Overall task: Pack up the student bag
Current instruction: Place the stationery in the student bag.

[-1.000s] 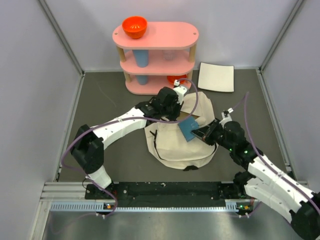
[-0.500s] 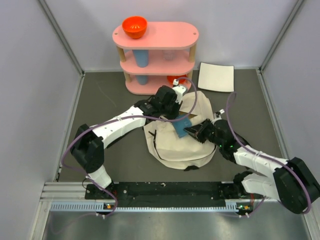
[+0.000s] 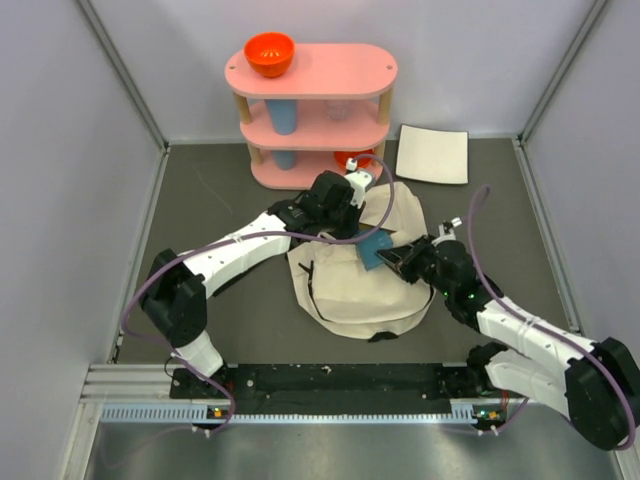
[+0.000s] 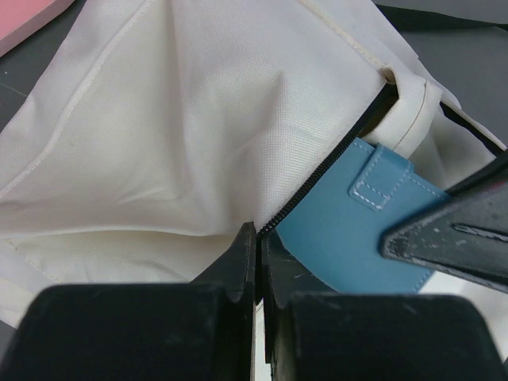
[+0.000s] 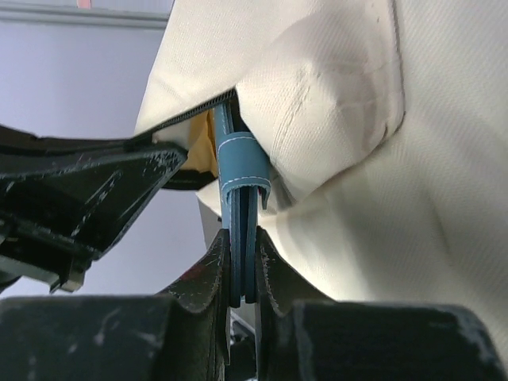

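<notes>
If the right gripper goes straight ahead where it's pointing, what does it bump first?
Probably the student bag: the right gripper, shut on a blue wallet, points at the bag's open zipper mouth. The wallet would touch first; depth is unclear.

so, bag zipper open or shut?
Open: student bag zipper gapes, blue case sits in the gap, clamped by right gripper.

No legible writing anywhere.
Faint marks on a finger (image 4: pixel 464 232) of the right gripper (image 5: pixel 242 258) are too blurred to read.
</notes>
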### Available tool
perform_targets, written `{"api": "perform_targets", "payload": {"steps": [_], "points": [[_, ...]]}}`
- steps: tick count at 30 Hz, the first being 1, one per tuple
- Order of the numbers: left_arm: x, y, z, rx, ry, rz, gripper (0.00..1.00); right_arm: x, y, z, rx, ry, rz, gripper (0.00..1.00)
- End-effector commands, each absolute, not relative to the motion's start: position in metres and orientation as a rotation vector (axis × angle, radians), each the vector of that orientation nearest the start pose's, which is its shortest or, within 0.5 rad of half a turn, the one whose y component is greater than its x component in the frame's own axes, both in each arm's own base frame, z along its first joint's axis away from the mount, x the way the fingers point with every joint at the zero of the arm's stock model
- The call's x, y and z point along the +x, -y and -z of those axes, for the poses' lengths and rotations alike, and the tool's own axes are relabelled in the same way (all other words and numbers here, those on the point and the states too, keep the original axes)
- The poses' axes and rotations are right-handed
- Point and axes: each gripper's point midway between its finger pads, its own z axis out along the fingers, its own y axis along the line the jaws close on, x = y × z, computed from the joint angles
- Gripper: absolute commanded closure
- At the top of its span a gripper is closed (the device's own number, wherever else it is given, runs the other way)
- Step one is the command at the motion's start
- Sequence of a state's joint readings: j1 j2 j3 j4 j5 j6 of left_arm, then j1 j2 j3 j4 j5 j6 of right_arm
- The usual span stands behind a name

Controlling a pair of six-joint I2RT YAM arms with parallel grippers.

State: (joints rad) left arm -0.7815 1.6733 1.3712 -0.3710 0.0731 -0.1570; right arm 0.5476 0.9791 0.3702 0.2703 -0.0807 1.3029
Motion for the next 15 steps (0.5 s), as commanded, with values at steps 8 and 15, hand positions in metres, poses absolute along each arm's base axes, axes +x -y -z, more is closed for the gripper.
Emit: {"api": "perform_targets", "payload": {"steps": [8,15], "points": [[0.297,0.356,-0.233,0.769,-2.042,0.751,1.00,0.323,-0.236,-0.218,0.799,-1.720,-1.362,1.00],[0.303,0.353,-0.233,0.747,-2.064,0.710,1.00,0.344,-0.240,-0.199,0.915,-1.601,-1.224,1.00]]}}
